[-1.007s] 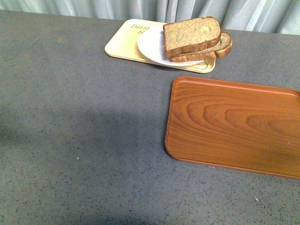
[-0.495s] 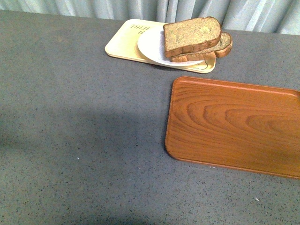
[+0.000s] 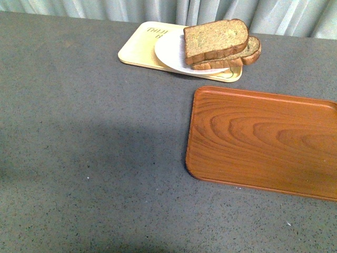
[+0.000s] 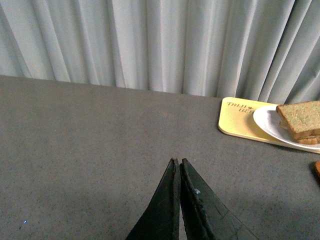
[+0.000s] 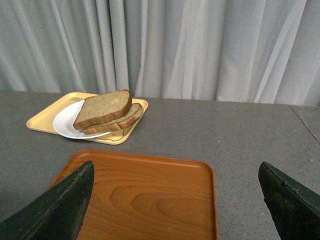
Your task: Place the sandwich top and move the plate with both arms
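- The sandwich top (image 3: 216, 39) lies on a second slice (image 3: 251, 51), slightly askew, both on the plate (image 3: 168, 52).
- The plate sits on the yellow tray (image 3: 138, 50) at the far side of the grey table (image 3: 95, 158), by the curtain (image 3: 158, 9).
- The wooden tray (image 3: 263, 142) lies nearer, apart from the yellow one.
- Left gripper (image 4: 178, 165): jaws pressed together, holding nothing.
- Right gripper (image 5: 175, 175): jaws spread wide, empty, short of the wooden tray's near edge.
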Controlling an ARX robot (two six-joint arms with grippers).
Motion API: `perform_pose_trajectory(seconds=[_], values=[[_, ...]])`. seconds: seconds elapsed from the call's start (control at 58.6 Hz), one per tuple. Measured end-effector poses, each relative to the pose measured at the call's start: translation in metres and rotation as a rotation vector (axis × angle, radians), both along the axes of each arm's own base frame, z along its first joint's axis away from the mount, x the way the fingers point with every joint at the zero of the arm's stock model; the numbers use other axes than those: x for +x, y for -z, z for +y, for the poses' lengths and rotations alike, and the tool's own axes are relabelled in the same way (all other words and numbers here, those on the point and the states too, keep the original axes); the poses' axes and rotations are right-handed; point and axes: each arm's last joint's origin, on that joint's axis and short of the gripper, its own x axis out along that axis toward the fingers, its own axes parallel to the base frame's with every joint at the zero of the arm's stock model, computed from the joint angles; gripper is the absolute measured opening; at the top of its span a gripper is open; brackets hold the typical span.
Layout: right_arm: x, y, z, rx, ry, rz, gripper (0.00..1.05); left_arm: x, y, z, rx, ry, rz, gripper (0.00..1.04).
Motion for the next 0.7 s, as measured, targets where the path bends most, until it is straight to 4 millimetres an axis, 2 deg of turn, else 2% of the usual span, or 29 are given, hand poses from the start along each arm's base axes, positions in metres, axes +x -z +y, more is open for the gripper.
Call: perform_pose_trajectory(seconds=[0.307,0.546,0.7], values=[[0.0000,0.0000,0.0000,0.000,0.000,0.000,0.96,-0.0001,0.0000,0.0000,-0.001,0.000,-0.001,0.02],[0.0000,0.0000,0.0000,0.000,0.000,0.000,0.96,-0.0001,0.0000,0.0000,0.000,0.000,-0.001,0.43],[0.0000,0.0000,0.0000,0.000,0.000,0.000,0.96,-0.0001,0.0000,0.0000,0.000,0.000,-0.001,0.82]])
